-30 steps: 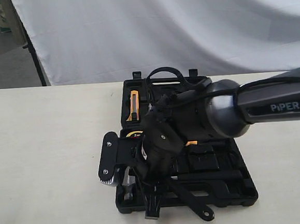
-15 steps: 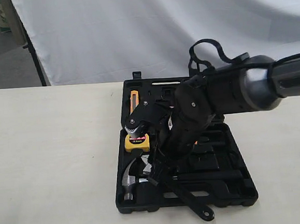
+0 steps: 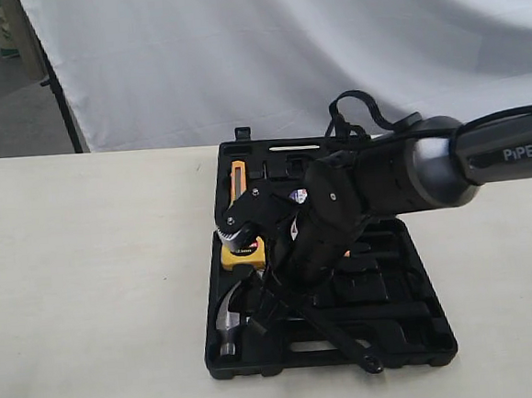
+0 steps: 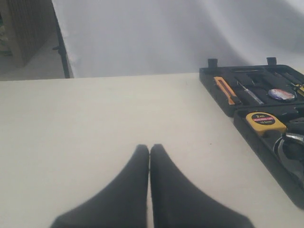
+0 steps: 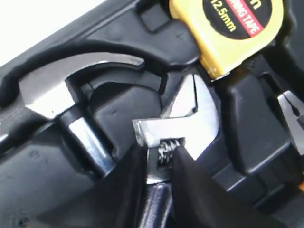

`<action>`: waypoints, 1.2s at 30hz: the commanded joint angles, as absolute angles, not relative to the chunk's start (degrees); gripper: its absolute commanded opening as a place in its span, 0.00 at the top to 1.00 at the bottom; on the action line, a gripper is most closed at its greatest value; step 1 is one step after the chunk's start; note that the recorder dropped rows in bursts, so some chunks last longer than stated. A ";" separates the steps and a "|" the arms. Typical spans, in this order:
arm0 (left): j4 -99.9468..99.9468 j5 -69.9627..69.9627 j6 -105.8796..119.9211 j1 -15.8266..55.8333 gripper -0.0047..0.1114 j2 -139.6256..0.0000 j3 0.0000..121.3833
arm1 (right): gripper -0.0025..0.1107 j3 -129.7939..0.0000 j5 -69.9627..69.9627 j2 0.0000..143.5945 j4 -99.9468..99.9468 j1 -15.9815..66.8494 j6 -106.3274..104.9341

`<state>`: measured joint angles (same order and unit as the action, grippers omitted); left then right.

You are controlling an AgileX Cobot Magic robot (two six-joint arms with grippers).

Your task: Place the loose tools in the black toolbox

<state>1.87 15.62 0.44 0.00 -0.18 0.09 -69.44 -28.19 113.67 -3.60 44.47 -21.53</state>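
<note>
My right gripper (image 5: 159, 159) is clamped on the adjustable wrench (image 5: 190, 118) just below its silver jaw, over the black toolbox (image 3: 415, 339). Only my wrist camera shows that grip, with the hammer (image 5: 52, 88) lying in its recess near the yellow tape measure (image 5: 237, 28). The exterior view shows the wrench's handle slanting over the front rim. My left gripper (image 4: 150, 156) is closed on nothing, above the table (image 4: 95, 118).
</note>
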 commanded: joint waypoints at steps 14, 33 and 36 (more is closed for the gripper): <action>1.73 15.48 0.00 0.04 0.95 0.00 0.00 | 0.98 -69.22 -29.35 111.64 1.61 44.36 -45.07; 1.73 15.48 0.00 0.04 0.95 0.00 0.00 | 0.98 -69.22 -35.95 101.29 1.51 39.94 -8.17; 1.73 15.48 0.00 0.04 0.95 0.00 0.00 | 0.98 -69.22 -35.10 103.28 2.43 41.55 -7.74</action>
<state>1.87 15.62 0.44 0.00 -0.18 0.09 -69.20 -36.11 101.63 1.37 40.40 -9.93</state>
